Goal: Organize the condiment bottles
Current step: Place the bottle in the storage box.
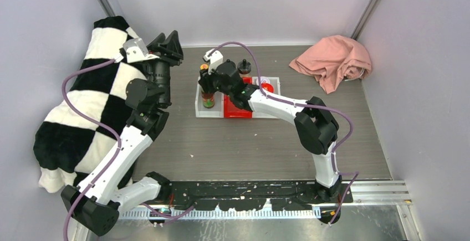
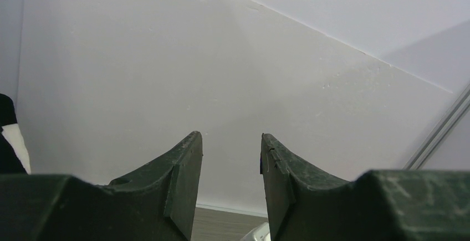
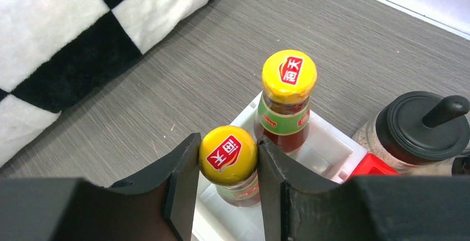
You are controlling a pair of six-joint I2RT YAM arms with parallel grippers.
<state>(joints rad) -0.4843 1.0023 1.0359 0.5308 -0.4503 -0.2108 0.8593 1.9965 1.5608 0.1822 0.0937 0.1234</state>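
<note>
**A:** Where's the bottle just now?

**B:** The near sauce bottle (image 3: pixel 227 155) stands upright in the white bin (image 3: pixel 330 148) on the worktop (image 3: pixel 221 69). The right fingers (image 3: pixel 185 172) are closed on its yellow cap, one against each side. The second sauce bottle (image 3: pixel 288 94) is just behind it in the same bin, close, though I can't tell whether they touch

**A:** So the step is seating it beside its twin?

**B:** That's my reading, though it could equally be the start of a lift. Either way the grip is on the cap alone, high up, so the body could swing. I'd travel straight up or down, slowly, with no sideways drag

**A:** What would you watch on letting go?

**B:** That the base sits flat on the bin floor first; the wrist view hides it. Then part the fingers just enough to clear the cap and rise vertically, so neither one nudges the twin or the black-lidded shaker (image 3: pixel 424 124) next to the red bin (image 3: pixel 372 166)

**A:** And the other arm?

**B:** The left fingers (image 2: pixel 185 169) are raised beside the checked blanket (image 1: pixel 83 113), a narrow gap between them, holding nothing and aimed at the wall. They are well apart from the bins, so I'd leave that arm parked
</note>
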